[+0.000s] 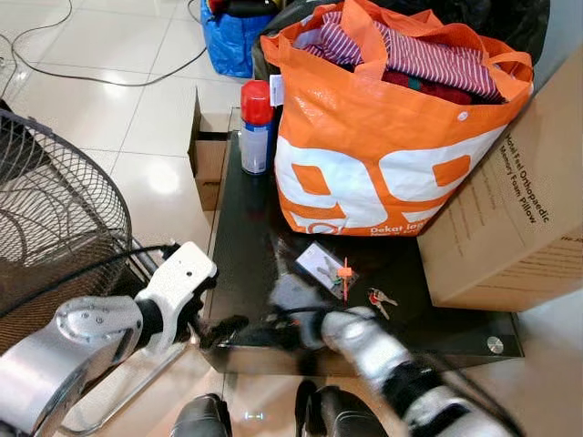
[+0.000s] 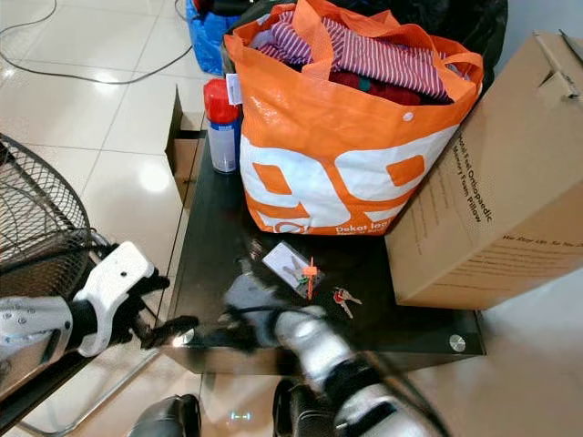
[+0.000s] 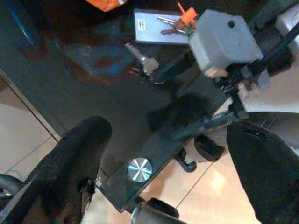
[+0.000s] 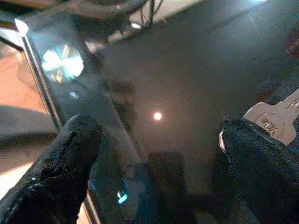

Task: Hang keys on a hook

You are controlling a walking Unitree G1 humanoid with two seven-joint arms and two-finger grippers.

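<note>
At my far left stands the wire fan guard (image 1: 46, 209). My left gripper (image 1: 223, 330) hangs just off the near left corner of the black glass table (image 1: 246, 273), its fingers (image 3: 74, 158) spread wide with nothing between them. Further in, my right gripper (image 4: 154, 154) hovers low over the glass near the front edge, jaws wide apart, a silver key (image 4: 275, 119) hanging by its ring on one fingertip. Behind it stand a red-capped spray can (image 1: 256, 127) and the orange shopping bag (image 1: 383, 155) stuffed with clothes. Right of my gripper lies a small card (image 1: 319, 264) carrying keys with an orange tag (image 1: 344, 273), then a loose bunch of keys with a red head (image 1: 379, 297), then the cardboard box (image 1: 510, 218). I see no hook. I judge the step is picking up keys: I should centre my jaws over the silver key, press lightly onto the slippery glass, and close slowly so it does not skid away.
</note>
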